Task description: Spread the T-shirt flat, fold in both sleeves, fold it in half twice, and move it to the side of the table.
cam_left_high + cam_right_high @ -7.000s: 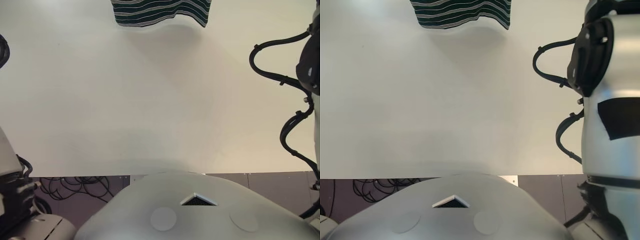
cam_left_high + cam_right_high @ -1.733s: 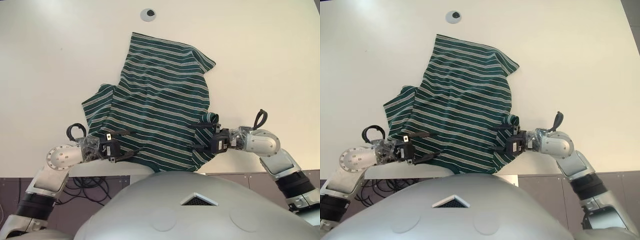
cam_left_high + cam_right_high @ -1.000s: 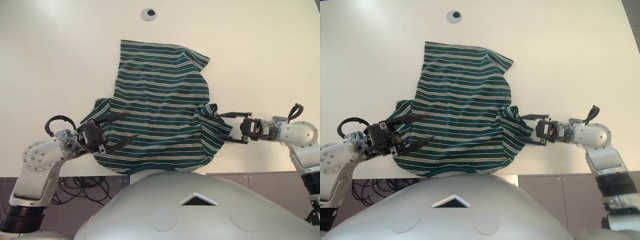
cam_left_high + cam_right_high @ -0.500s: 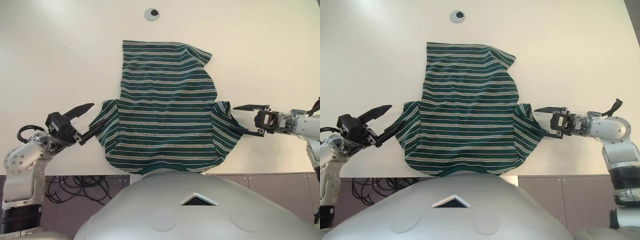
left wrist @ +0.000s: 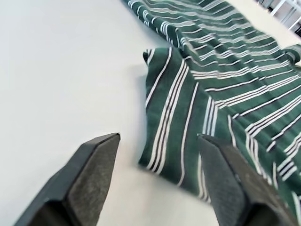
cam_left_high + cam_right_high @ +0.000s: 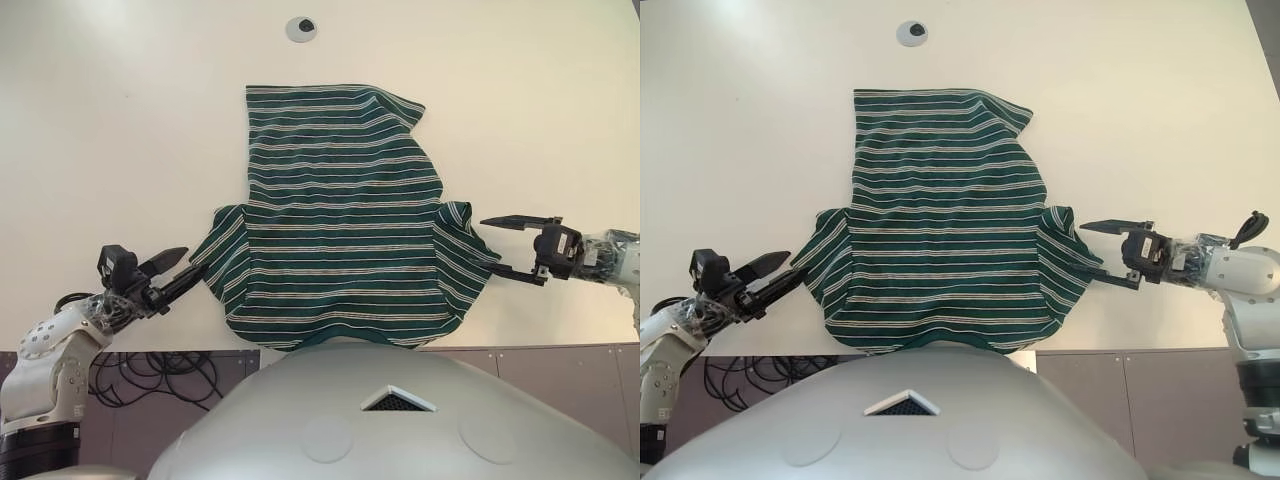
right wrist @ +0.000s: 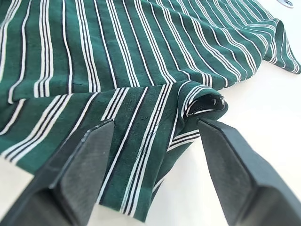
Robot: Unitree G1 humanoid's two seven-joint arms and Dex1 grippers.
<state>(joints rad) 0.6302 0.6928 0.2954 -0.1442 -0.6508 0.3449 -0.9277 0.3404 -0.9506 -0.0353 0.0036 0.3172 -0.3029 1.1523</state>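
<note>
**Risk of Folded-In Wrinkles**

See the left tool (image 6: pixel 192 261) spread just beside the left sleeve (image 6: pixel 222 240), the right tool (image 6: pixel 487 245) likewise by the right sleeve (image 6: pixel 462 240), pinching nothing. Find the T-shirt (image 6: pixel 340 200) on the tabletop (image 6: pixel 110 120), nearly flat, near end at the front edge. Watch 2 flaws: curled right sleeve, turned-over far corner (image 6: pixel 408 106), likely to lock creases into later folds. Beware uneven pulls, apt to skew the cloth.

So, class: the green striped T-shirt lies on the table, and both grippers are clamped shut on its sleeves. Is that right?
Not quite. The T-shirt does lie on the table, but the left gripper and the right gripper are open at its sleeves, not clamped shut. Both wrist views show the fingers spread apart.
</note>
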